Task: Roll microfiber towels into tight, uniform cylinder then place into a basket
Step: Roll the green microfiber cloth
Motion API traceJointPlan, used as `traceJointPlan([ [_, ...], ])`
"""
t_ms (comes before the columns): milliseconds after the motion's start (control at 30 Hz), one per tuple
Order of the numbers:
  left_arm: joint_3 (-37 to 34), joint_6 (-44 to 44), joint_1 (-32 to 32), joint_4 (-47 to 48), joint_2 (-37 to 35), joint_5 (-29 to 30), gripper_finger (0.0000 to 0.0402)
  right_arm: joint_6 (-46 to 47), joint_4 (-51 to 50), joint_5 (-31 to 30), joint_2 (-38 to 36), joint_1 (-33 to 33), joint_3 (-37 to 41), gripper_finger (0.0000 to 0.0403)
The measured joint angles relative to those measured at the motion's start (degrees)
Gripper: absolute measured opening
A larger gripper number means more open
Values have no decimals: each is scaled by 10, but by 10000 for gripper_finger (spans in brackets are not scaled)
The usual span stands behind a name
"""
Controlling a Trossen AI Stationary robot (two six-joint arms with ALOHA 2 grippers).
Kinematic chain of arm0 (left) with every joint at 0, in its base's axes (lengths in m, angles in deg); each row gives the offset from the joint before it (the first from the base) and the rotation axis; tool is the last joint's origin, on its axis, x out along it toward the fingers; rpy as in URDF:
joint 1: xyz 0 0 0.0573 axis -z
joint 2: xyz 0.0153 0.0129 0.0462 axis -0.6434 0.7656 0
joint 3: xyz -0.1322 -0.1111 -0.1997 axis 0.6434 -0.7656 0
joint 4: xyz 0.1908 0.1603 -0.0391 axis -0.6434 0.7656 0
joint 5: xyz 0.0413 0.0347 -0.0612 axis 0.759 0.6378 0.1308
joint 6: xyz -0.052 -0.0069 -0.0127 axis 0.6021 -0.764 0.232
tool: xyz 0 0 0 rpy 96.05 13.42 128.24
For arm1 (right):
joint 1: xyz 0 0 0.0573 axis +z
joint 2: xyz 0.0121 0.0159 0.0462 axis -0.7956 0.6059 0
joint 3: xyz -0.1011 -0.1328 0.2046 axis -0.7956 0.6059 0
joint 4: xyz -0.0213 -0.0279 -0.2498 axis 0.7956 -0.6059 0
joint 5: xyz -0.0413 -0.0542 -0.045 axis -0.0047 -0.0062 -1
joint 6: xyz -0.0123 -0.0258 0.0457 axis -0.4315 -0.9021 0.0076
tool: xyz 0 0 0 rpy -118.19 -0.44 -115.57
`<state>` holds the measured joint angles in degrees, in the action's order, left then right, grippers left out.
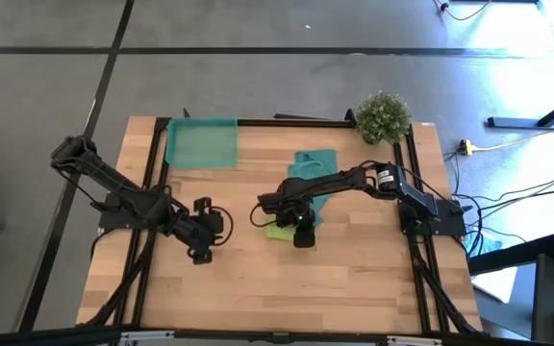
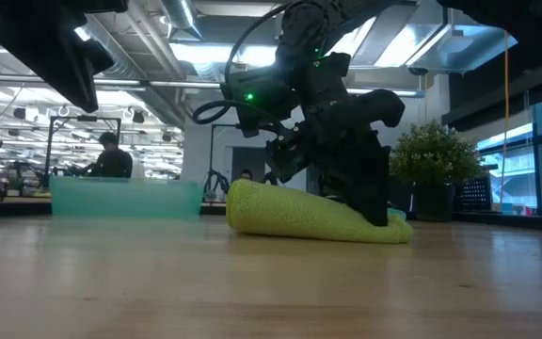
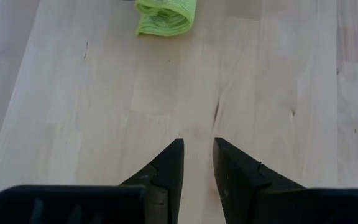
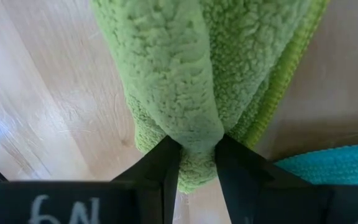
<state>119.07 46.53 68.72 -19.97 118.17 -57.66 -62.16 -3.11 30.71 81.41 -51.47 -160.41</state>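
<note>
At mid-table the lime-green towel (image 1: 279, 231) lies rolled, its end pinched in the right gripper's (image 4: 191, 163) nearly shut jaws; teal towel (image 1: 313, 165) still flat behind, basket (image 1: 201, 142) holds nothing, left gripper (image 3: 197, 163) idles, jaws slightly parted, gripping nothing.
</note>
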Motion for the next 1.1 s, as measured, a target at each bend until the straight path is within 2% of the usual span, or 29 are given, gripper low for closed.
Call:
traceJointPlan([
  [200, 0, 2, -9, 4, 0, -1, 81, 0, 0, 1, 0, 0, 0, 104],
  [367, 0, 39, -33, 18, 0, 3, 82, 0, 0, 1, 0, 0, 0, 104],
  [667, 0, 37, -50, 12, 0, 1, 87, 0, 0, 2, 0, 0, 0, 104],
  [833, 0, 37, -46, 7, 0, 1, 124, 0, 0, 1, 0, 0, 0, 104],
  [1100, 0, 38, -46, 4, 0, 5, 220, 0, 0, 1, 0, 0, -1, 104],
])
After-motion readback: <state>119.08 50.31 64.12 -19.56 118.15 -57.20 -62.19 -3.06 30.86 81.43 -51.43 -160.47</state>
